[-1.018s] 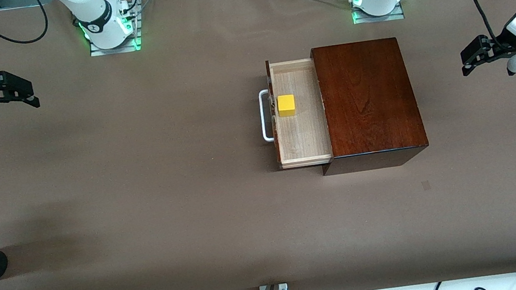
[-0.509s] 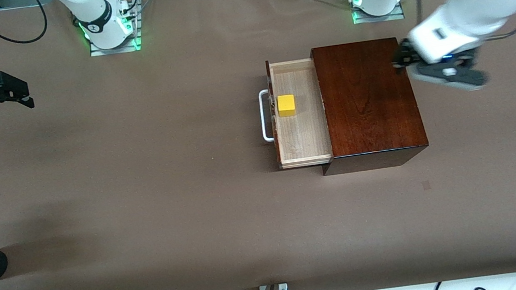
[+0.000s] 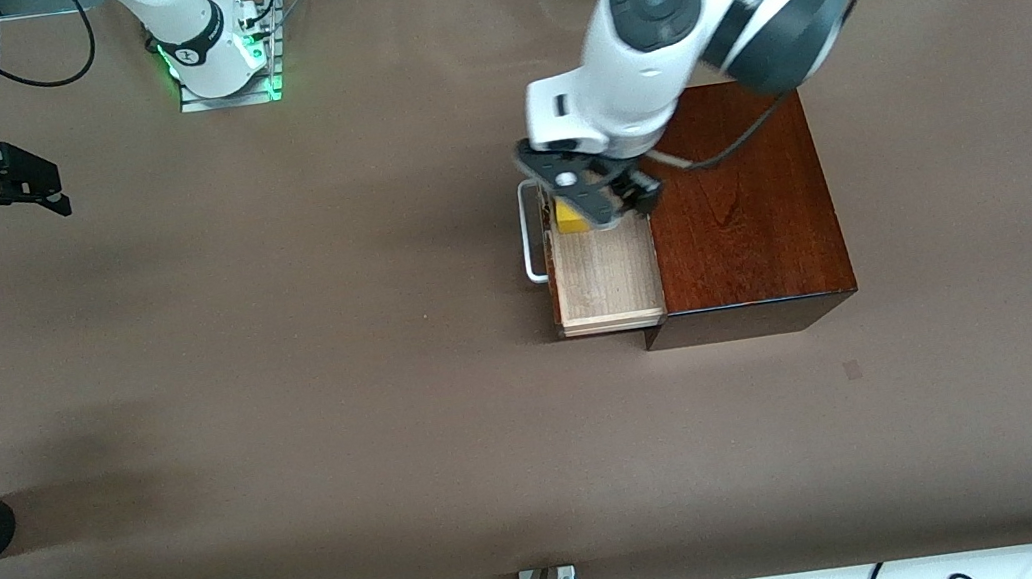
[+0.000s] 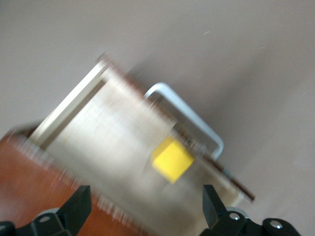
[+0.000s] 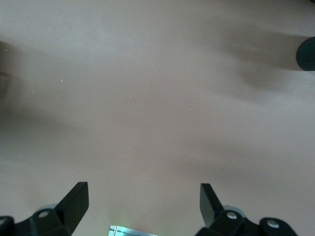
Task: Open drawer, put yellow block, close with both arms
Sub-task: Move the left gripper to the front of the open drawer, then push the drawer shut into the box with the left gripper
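Front view: the drawer is seen pulled out; the yellow block lies in it, under the left gripper.

Left wrist view: fingers spread, empty. Closing step judged pending; a handle push is needed.

Right wrist view: the right gripper waits over bare table, fingers spread.

No legible text, label, brand, number or sign appears on any surface in the three current views.

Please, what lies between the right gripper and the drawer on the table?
Only bare brown table, as the front view shows. The right gripper hangs open at the right arm's end; the drawer stands open, the left gripper over it.
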Controlling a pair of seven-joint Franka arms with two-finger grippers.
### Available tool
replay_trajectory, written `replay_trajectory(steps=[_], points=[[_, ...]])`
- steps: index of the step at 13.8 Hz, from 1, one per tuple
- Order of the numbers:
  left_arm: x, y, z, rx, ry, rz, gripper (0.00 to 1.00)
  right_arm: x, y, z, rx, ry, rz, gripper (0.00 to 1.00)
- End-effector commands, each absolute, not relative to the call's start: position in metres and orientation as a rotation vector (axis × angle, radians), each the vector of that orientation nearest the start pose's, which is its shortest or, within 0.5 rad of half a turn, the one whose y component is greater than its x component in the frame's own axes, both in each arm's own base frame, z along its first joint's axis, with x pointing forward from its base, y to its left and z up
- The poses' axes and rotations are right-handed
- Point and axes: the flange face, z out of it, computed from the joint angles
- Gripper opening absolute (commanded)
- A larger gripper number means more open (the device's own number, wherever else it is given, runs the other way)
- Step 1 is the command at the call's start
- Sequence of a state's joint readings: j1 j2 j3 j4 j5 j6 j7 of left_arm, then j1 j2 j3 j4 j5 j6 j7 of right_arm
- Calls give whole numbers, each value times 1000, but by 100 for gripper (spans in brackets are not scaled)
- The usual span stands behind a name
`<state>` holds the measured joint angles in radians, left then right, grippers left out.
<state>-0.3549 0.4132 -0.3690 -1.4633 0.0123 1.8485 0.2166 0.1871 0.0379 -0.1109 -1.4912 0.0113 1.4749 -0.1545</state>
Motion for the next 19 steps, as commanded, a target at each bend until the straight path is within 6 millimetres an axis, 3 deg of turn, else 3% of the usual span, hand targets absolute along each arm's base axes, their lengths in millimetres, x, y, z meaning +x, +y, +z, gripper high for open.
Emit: replay_trajectory(steps=[1,4,6,10,15,19], points=[[532,-464,420,-2773,1809,-24,100,556,39,635,-3126,-315,77,100],[530,-487,367,-2505,2193,-47,100,561,34,631,-3126,-299,67,100],[524,-497,344,-2382,2260,-21,100,562,36,632,-3128,-304,53,100],[478,-538,329,-2261,2329,10,100,563,28,632,-3131,-282,48,100],[475,-537,285,-2144,2297,75,100,567,30,626,-3127,-285,52,100],[483,-523,279,-2156,2267,117,100,567,31,626,-3126,-284,54,100]])
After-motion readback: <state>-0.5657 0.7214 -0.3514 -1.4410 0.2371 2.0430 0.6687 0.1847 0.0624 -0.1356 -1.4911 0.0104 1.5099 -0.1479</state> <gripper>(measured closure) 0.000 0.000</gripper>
